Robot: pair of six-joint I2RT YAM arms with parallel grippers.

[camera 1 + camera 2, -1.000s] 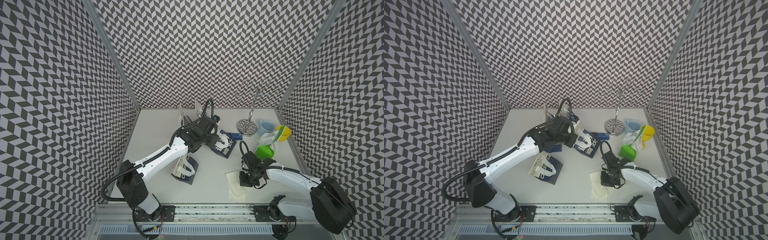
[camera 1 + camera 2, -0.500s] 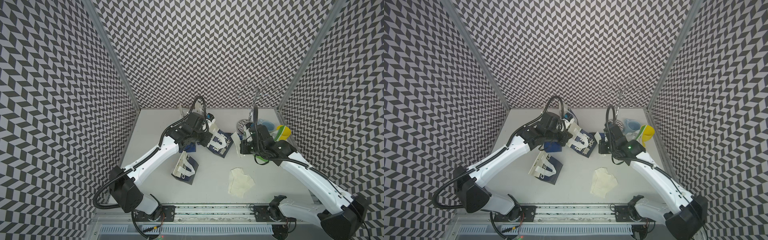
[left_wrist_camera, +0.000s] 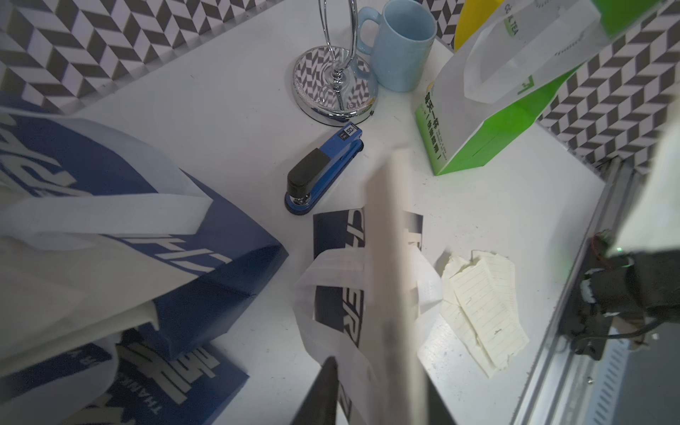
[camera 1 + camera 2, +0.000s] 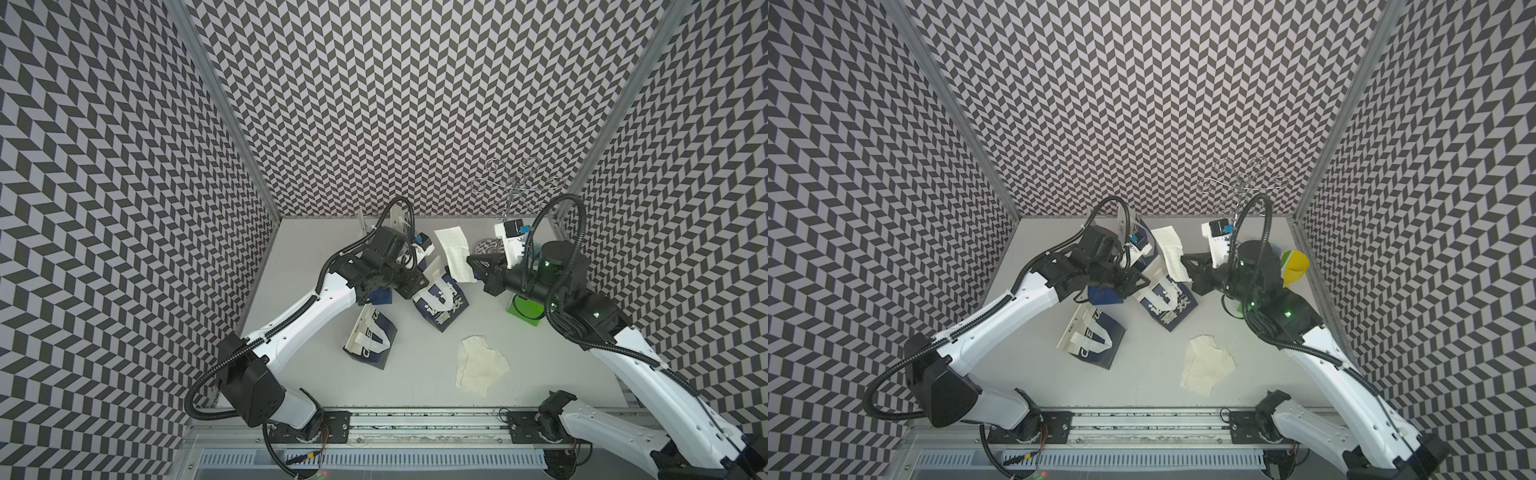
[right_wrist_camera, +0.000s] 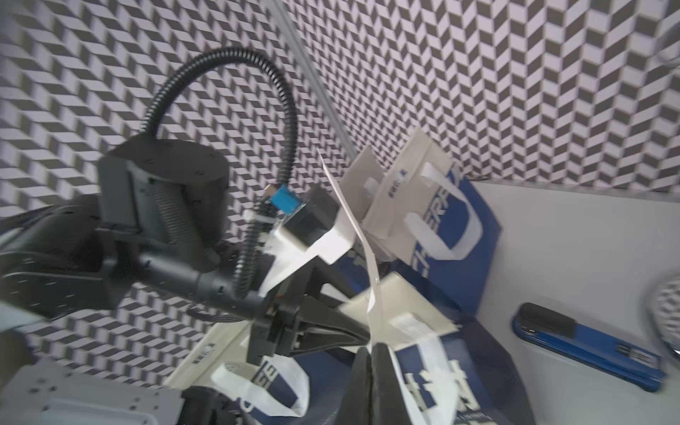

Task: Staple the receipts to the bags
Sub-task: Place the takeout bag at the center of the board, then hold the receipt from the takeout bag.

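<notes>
Right arm has come up off the front of the table since a second ago: back then it was down at the loose receipts point(image 4: 478, 370); now you've got the right gripper point(image 4: 470, 262) mid-table toward the back, jaws closed on the lower end of one receipt point(image 4: 453, 249); the slip stands up off the table point(image 4: 316, 249). It's cream-white, long and narrow, with faint print lines and a crease across the middle; its held end sits just over the top edge of the dark blue bag point(image 4: 440, 307), which stands upright with white lettering and white strap handles on its side.

Left gripper point(image 4: 1142, 283) was clamped at that bag's mouth before; its jaws stand parted now, right at the bag's top edge, though I can't tell if a finger touches the paper.

Loose receipts are in the same spot: an overlapping cream pile, front of the table right of centre, well apart from both grippers; second blue bag point(image 4: 372, 340) stands left of the pile, unmoved; green-and-white bag point(image 3: 478, 121) is on the right, mostly behind the right arm in both top views; stapler point(image 3: 323, 173) lies just beside the chrome stand point(image 3: 331, 114), no gripper on it.
</notes>
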